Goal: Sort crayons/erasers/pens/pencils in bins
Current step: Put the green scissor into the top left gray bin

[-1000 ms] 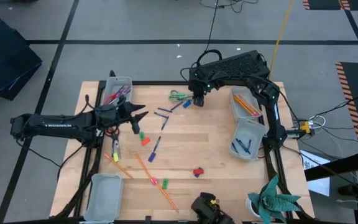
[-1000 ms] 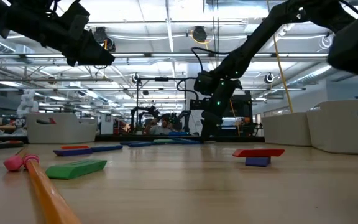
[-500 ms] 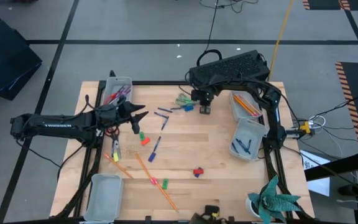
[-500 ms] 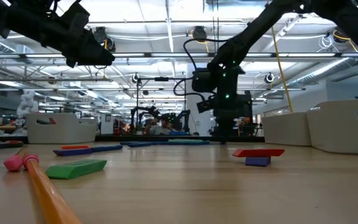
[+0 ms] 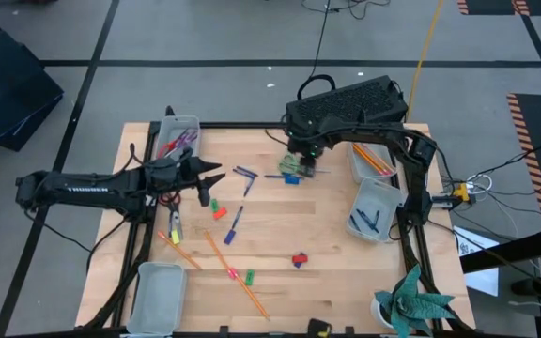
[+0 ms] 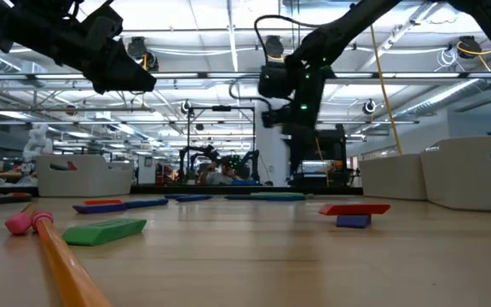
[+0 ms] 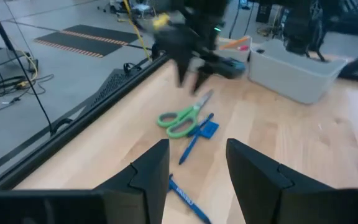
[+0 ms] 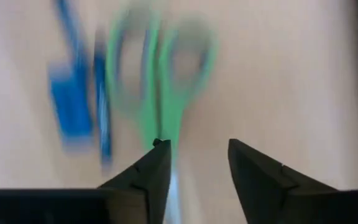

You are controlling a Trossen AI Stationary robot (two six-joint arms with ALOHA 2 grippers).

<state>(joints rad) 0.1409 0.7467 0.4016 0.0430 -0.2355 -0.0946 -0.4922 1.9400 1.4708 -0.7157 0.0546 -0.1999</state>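
Right hand [image 5: 301, 161] hangs over the green scissors [image 5: 292, 165] at upper centre of the high view, fingers parted and nothing between them; the right wrist view looks straight down on the scissors' loops with a blue pen [image 8: 101, 93] and a blue eraser block [image 8: 70, 102] just beside, probably busy with the scissors themselves. Left hand [image 5: 205, 178] waits left of centre, above the tabletop [image 5: 317, 272], fingers spread and empty. Bins [image 5: 178, 136]: upper left holds scissors with red and purple handles, two at right hold orange pencils [image 5: 372, 157] and dark pens, lower-left one looks empty. Loose items lie mid-frame: pens, red and green eraser blocks, a long orange pencil running toward the bottom. The high view alone gives the bin contents and overall layout. The left wrist view shows the scissors, pen and block lying flat, touching or nearly so, with the right arm above them. The low view shows the right hand clear of the tabletop, which the top-down view cannot settle. Most sorting looks undone.
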